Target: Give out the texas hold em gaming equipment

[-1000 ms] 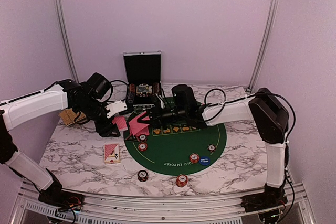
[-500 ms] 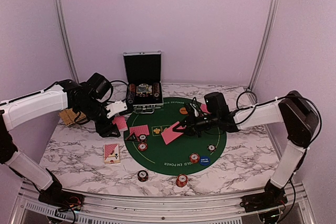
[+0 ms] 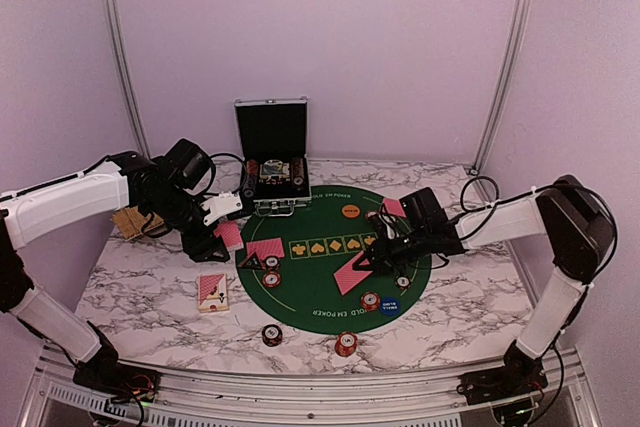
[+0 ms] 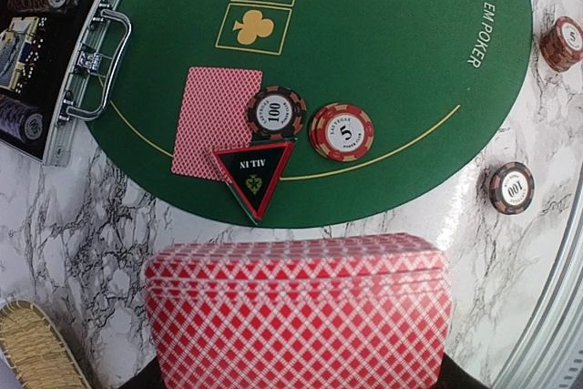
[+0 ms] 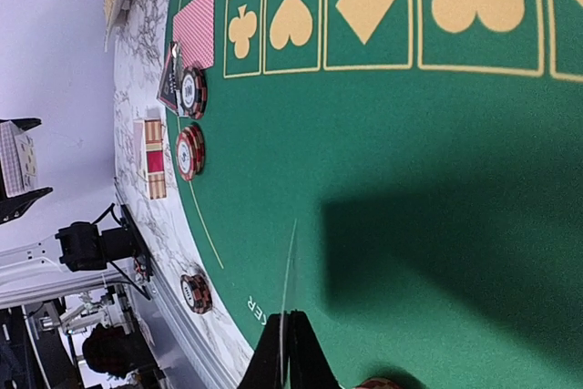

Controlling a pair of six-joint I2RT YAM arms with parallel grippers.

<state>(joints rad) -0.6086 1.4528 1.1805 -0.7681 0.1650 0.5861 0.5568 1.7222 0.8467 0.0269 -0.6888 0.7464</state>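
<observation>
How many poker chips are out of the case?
6 poker chips: two by the black triangular marker, two on the mat's right, two on the marble in front. Stacks may hide more.

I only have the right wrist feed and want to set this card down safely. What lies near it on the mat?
Observer: From above, the card in the right gripper hangs tilted over the green mat. A chip and a blue disc lie just nearer the arm bases.
Operator: Any card already on that side?
Observer: Yes, a second card lies at the mat's far right edge, behind your arm.
Operator: Where is the deck?
Observer: The left gripper holds the deck above the marble, off the mat's left edge.
</observation>
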